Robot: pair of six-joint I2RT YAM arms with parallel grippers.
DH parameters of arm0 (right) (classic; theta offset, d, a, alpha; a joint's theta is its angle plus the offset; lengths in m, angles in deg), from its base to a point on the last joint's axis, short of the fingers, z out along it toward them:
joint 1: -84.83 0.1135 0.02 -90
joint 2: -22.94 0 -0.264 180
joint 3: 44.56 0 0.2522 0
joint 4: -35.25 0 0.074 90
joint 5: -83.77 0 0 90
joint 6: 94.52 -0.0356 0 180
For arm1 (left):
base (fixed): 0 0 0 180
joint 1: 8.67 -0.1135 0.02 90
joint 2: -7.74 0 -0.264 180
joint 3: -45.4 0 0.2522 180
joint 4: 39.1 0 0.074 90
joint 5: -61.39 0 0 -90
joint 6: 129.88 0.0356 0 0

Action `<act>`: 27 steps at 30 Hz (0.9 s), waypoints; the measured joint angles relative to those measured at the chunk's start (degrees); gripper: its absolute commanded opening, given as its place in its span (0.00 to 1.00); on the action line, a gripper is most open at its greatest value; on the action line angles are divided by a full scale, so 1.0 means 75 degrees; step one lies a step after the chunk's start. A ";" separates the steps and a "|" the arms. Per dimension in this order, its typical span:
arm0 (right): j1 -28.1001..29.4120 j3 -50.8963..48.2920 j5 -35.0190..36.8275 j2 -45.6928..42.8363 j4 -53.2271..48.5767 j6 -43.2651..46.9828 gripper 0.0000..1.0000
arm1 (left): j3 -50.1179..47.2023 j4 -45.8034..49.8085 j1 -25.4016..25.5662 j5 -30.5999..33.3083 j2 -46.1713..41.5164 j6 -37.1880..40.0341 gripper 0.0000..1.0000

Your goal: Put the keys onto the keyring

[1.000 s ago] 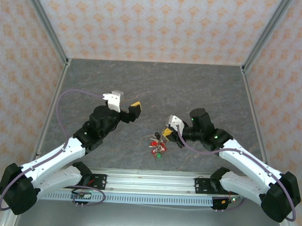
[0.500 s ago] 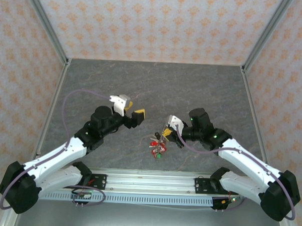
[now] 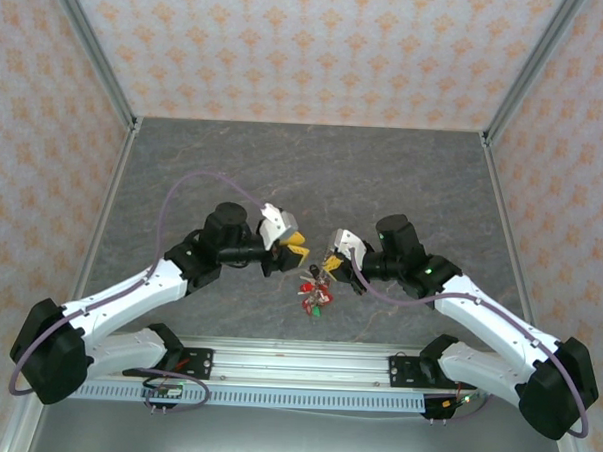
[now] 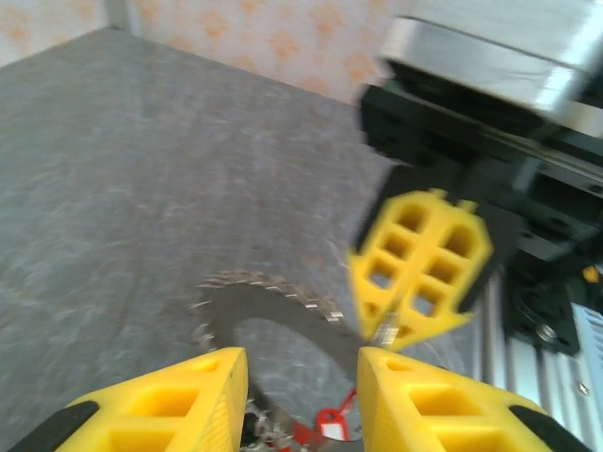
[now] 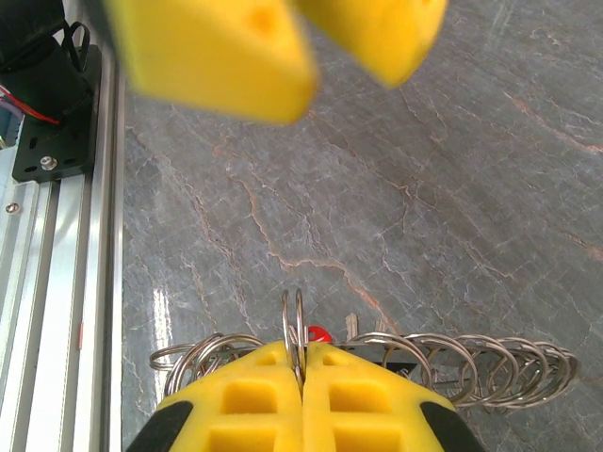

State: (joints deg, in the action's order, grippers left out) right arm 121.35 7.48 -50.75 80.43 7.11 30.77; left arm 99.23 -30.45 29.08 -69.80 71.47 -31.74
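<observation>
Clamped keyring (image 4: 283,303) between right fingers (image 5: 250,400) — held left fingers (image 4: 160,405) parted, empty, near it, over worktop (image 3: 184,161).

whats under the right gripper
The right gripper, shut on the keyring, has the tagged keys hanging below it above the table. Red tags show; the pinched stretch of ring and some keys are covered by its fingers.

No words to read
The keys (image 3: 314,290) were too small and blurry to show any letters or numbers.
</observation>
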 measured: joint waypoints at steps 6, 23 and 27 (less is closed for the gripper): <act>0.0000 0.0000 0.0000 0.0000 0.0023 0.0000 0.00 | 0.0347 0.0306 0.0154 -0.0487 0.0504 0.0504 0.19; 0.0000 0.0026 0.0000 0.0000 0.0023 -0.0003 0.00 | 0.1437 0.1644 0.0592 -0.0886 0.1428 0.1460 0.23; 0.0000 0.0026 0.0003 0.0035 -0.0023 0.0000 0.00 | 0.1542 0.1874 0.0606 -0.0845 0.1507 0.1702 0.18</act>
State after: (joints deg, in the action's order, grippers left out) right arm 121.35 7.68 -50.72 80.69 6.94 30.77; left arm 110.79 -16.39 33.63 -76.13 82.77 -18.97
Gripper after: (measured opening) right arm 0.040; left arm 0.203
